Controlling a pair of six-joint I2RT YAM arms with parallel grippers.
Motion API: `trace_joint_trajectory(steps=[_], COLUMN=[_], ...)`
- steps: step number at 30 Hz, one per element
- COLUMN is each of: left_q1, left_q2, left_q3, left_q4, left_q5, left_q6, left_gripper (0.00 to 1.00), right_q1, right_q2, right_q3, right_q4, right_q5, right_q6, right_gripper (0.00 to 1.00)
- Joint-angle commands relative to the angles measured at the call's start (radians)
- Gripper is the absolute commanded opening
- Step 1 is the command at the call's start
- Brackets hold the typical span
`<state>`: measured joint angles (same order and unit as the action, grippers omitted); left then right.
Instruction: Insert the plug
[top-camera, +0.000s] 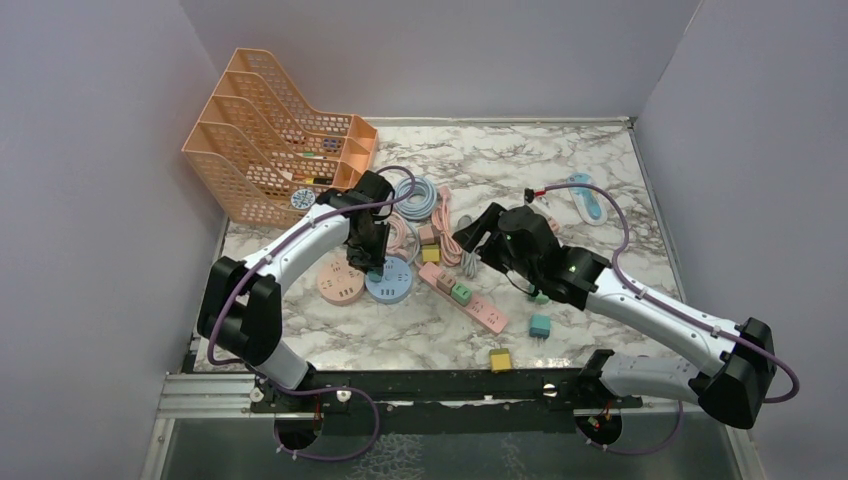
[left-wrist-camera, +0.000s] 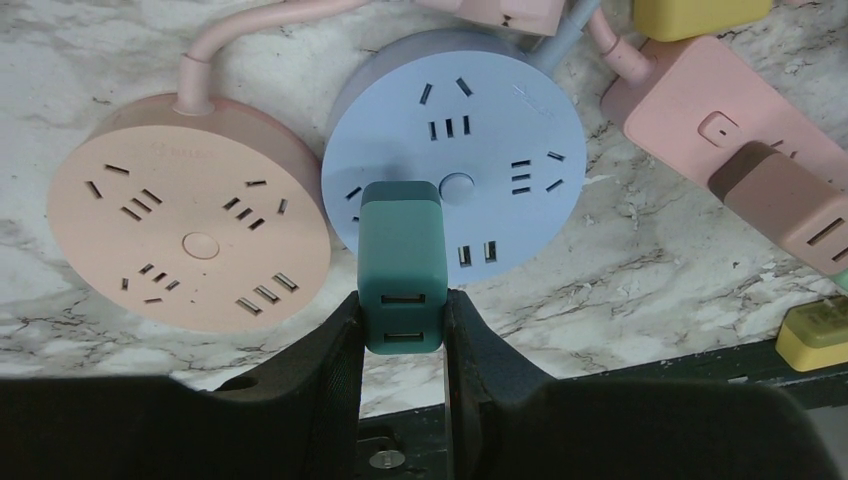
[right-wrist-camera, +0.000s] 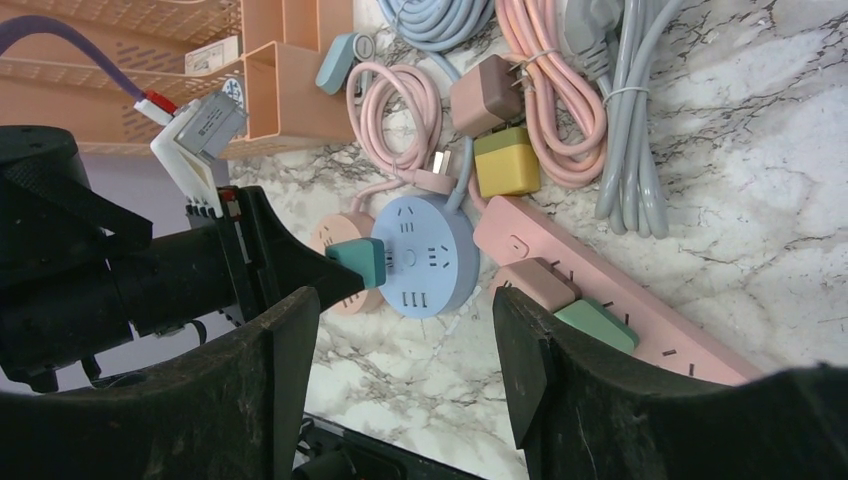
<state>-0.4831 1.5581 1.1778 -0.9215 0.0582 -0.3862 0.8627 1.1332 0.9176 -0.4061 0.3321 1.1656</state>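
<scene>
Presently, the left gripper (left-wrist-camera: 402, 312) has both black fingers clamped on the side faces of the dark green rectangular plastic charger plug (left-wrist-camera: 402, 250), at the end bearing the USB ports. The plug's long axis runs straight out from the fingers. Its USB end faces the wrist camera and its prong end points at the top face of the pale blue round power socket (left-wrist-camera: 500, 130), just left of the centre button. The prongs are hidden behind the plug body, so contact with the slots cannot be confirmed.

The blue socket lies left of the middle of the marble table (top-camera: 600, 210), just beside a pink round power socket (left-wrist-camera: 190, 215) on the side toward the left edge.

The right gripper (right-wrist-camera: 405, 320) hangs over the table with its fingers well apart and nothing between them. Close by is the long pink power strip (right-wrist-camera: 640, 300), set diagonally at the table's centre, one end cut off in the right wrist view. A brown plug (right-wrist-camera: 535, 283) and a light green plug (right-wrist-camera: 597, 323) sit in it.

The orange mesh plastic file rack (top-camera: 270, 140) stands at the far left corner. Its compartments hold a few items too small to identify.
</scene>
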Motion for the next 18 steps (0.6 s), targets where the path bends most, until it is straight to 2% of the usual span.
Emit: trace_joint_trajectory(steps=[1,14,18], left_q1=[0.014,0.017,0.017], left_q2=[0.009,0.066,0.074], left_q3=[0.017,-0.004,-0.009], left_q4=[-0.023,-0.045,-0.050], left_q5=[-0.053,0.054,0.047], left_q6=[0.007,0.034,0.042], left_gripper=[0.00,0.00,0.00], right_q1=[0.002,0.001,0.002], right_q2=[-0.020,-0.011,-0.013], right_q3=[-0.016,-0.017,-0.022], right_q4=[-0.023,-0.022,-0.022], right_q5=[0.050,0.052,0.056], right_q6=[0.001,0.001,0.003], right_gripper=[0.64,0.63,0.63])
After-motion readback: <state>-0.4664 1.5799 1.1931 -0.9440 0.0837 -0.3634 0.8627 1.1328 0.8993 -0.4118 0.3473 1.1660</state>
